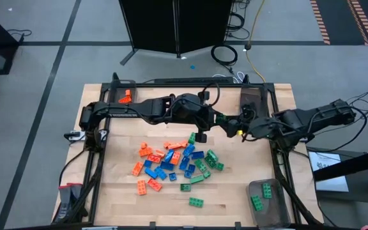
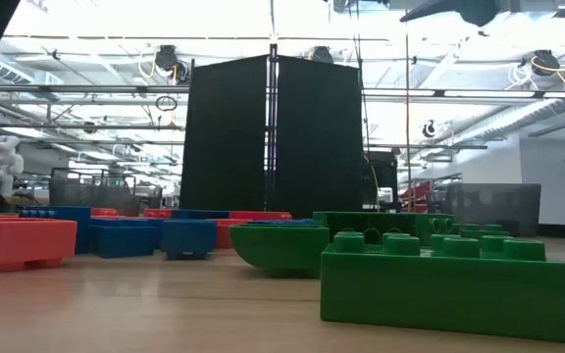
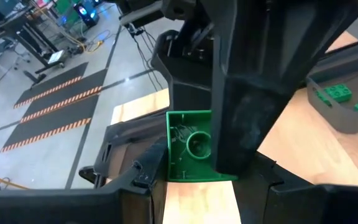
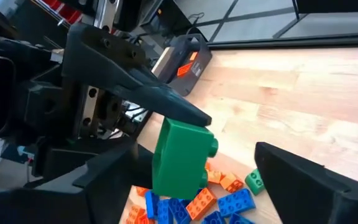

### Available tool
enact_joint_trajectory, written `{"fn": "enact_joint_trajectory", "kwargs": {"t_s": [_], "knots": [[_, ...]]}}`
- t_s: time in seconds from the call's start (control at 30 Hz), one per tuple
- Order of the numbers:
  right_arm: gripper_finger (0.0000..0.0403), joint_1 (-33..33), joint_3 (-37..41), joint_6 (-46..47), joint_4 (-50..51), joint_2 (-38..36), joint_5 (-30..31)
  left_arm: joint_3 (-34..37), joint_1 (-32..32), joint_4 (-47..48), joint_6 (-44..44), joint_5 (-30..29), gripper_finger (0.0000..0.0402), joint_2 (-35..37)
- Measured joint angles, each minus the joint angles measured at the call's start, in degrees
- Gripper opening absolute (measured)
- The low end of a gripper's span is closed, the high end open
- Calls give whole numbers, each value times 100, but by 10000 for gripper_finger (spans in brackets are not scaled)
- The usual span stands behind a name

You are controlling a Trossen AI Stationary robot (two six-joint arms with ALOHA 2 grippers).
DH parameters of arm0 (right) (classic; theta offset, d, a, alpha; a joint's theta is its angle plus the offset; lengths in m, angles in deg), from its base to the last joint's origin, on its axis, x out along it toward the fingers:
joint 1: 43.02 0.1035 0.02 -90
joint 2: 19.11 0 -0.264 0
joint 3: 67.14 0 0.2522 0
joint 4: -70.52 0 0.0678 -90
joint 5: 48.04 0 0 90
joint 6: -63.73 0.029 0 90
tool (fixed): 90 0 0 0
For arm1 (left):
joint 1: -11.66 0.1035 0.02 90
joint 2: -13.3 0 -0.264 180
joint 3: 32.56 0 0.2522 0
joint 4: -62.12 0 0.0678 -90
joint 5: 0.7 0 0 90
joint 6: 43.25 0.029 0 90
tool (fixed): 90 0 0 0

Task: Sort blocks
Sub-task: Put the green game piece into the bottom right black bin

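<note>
Above the desk's middle, a green block (image 4: pixel 182 158) is clamped in the left gripper's (image 3: pixel 197 168) jaws, held off the wood with its hollow underside facing the left wrist camera. The right gripper (image 4: pixel 185 180) is right at that same block, its jaws apart on either side of it; whether they touch it cannot be told. In the high view the two grippers meet between the arms, just behind the pile.

The pile (image 1: pixel 174 163) of orange, blue and green blocks lies on the desk (image 1: pixel 229 198) below the grippers, spread loosely, with several green ones on its right edge and a lone green block (image 1: pixel 196 202) nearer the front. A grey bin (image 1: pixel 265 201) at the front right corner holds a few green blocks. Another bin (image 1: pixel 125 94) at the back left holds an orange block, and a third bin (image 1: pixel 253 97) sits at the back right.

From desk height, a large green block (image 2: pixel 449 279) fills the near right, a curved green piece (image 2: pixel 282 245) sits beside it, and orange and blue blocks line up to the left. A black panel (image 2: pixel 273 137) stands beyond the desk.
</note>
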Motion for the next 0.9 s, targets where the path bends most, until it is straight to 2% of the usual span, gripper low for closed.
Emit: {"fn": "enact_joint_trajectory", "kwargs": {"t_s": [0.13, 0.33, 0.63, 0.77, 0.9], "knots": [[242, -33, 0, -44, -23, 27, -33, 0, -15, -7, 0, 2, 126, 0], [91, -48, -2, -262, -217, 20, -115, 2, -26, -26, 40, -53, 126, -4], [84, -51, -4, -366, -259, 20, -90, 2, -24, -50, 44, -66, 132, -2], [81, -41, 0, -627, -192, 35, -170, 2, -26, -44, -70, 53, 216, -2], [81, -40, 4, -640, -212, 38, -149, 0, -31, -35, -62, -201, 312, -2]]}}
